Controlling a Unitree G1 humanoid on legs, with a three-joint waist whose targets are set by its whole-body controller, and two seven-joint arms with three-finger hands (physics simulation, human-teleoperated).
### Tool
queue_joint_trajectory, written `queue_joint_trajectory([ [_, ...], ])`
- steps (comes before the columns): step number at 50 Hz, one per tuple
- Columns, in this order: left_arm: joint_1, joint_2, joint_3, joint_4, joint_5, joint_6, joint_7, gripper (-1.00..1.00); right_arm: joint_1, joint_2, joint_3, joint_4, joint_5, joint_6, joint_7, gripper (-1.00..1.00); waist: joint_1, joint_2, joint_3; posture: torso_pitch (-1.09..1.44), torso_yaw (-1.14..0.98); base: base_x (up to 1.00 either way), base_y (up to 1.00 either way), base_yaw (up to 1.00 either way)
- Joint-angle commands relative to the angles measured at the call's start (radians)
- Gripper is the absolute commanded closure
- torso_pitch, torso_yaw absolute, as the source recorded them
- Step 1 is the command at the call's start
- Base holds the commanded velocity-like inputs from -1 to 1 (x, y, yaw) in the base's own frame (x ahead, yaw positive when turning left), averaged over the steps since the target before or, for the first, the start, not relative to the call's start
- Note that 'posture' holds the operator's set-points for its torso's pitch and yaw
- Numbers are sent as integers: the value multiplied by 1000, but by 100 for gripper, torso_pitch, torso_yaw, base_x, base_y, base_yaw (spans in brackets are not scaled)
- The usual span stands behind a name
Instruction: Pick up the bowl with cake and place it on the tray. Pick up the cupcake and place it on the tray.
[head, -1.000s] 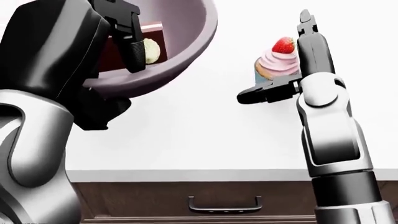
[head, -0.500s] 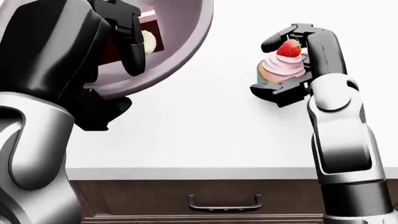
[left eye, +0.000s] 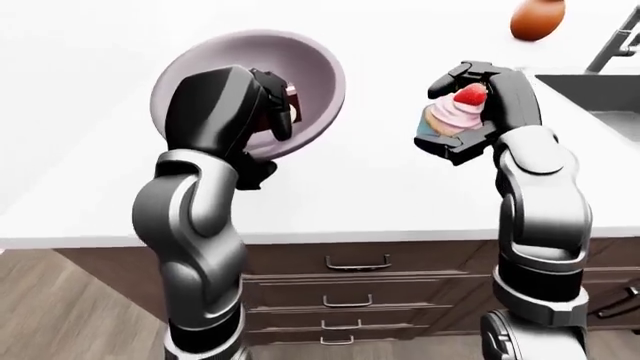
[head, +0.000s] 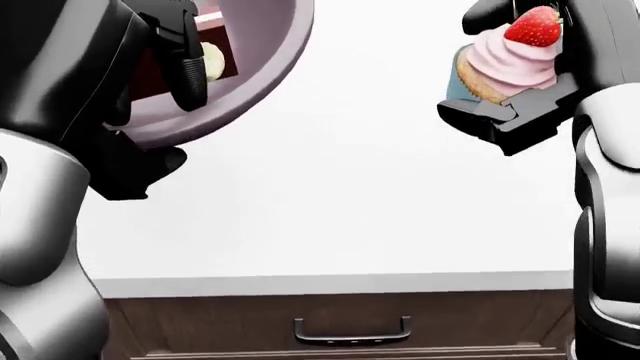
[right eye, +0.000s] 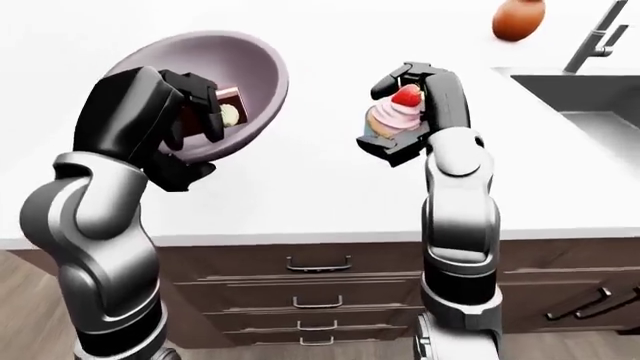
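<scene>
My left hand (right eye: 195, 112) is shut on the rim of a mauve bowl (right eye: 235, 67) and holds it up, tilted, above the white counter (right eye: 300, 180). A brown slice of cake (right eye: 229, 106) lies inside the bowl. My right hand (right eye: 405, 112) is shut on a cupcake (right eye: 393, 120) with pink frosting and a strawberry, held above the counter to the right of the bowl. The cupcake also shows in the head view (head: 510, 64) at the top right. No tray shows in any view.
A brown egg-shaped thing (right eye: 519, 19) lies on the counter at the top right. A sink (right eye: 590, 94) with a tap (right eye: 597, 37) is at the right edge. Wooden drawers (right eye: 320, 289) with handles run under the counter.
My right hand closed round the cupcake and lifted it up and to the right. The bowl in my left hand shifted slightly left in the head view.
</scene>
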Motion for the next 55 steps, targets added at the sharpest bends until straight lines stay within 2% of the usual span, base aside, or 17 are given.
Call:
queue_joint_trajectory([
  [1,-52,1,-12,-57,4,-24,60,100,-31,-20,-22,-36,-5,-26,-14,100,-13,10,-39,0,0,-42,-68,0],
  [6,-55,11,-7,-64,7,-20,49,100,-36,-20,-16,-29,7,-38,-14,100,-27,-2,-24,0,0,-42,-68,0],
  [11,-44,11,-8,-71,8,-22,48,100,-43,-20,-13,-45,10,-23,-7,100,-32,-43,-23,0,0,-42,-68,0],
  [13,-43,13,-5,-74,6,-23,46,100,-41,-16,-14,-33,16,-44,-9,100,-31,-71,-22,0,0,-44,-68,0],
  [16,-43,16,-4,-78,6,-23,42,100,-43,-13,-15,-27,22,-46,-12,100,-14,-165,-49,0,0,-42,-67,0],
  [17,-43,16,-3,-76,5,-23,43,100,-43,-13,-14,-29,23,-44,-13,100,-33,-134,-25,0,0,-43,-70,0],
  [21,-47,15,-4,-78,7,-21,39,100,-44,-14,-16,-27,27,-44,-15,100,-17,-108,-28,0,0,-43,-69,0],
  [27,-41,15,-5,-71,4,-26,48,100,-48,-17,-11,-41,25,-31,-12,100,5,-41,23,0,0,-29,-84,0],
  [29,-39,14,-6,-69,4,-27,50,100,-43,-15,-12,-48,26,-29,-11,100,24,21,0,0,0,-17,-90,0],
  [30,-38,14,-7,-69,4,-28,50,100,-42,-14,-12,-47,28,-31,-11,100,23,-7,14,0,0,-15,-89,0],
  [33,-34,12,-8,-71,5,-29,51,100,-40,-13,-13,-49,30,-33,-12,100,4,12,-26,0,0,-16,-90,0],
  [38,-29,10,-9,-73,6,-32,50,100,-31,-11,-14,-41,33,-47,-14,100,9,-61,0,0,0,-16,-91,0],
  [40,-25,10,-9,-73,5,-34,53,100,-25,-9,-16,-48,38,-43,-15,100,6,-176,-31,0,0,-16,-91,0],
  [41,-28,8,-11,-75,8,-32,48,100,-25,-10,-17,-51,39,-40,-15,100,6,-133,-8,0,0,-16,-91,0],
  [49,-29,4,-14,-74,14,-37,44,100,-23,-15,-21,-47,45,-45,-16,100,8,-54,16,0,0,-16,-91,0],
  [53,-37,5,-13,-70,14,-40,38,100,-28,-19,-17,-59,42,-27,-12,100,20,5,-5,0,0,-16,-97,0],
  [55,-42,2,-16,-70,18,-40,34,100,-25,-19,-19,-59,43,-29,-12,100,11,1,-8,0,0,-16,-100,0],
])
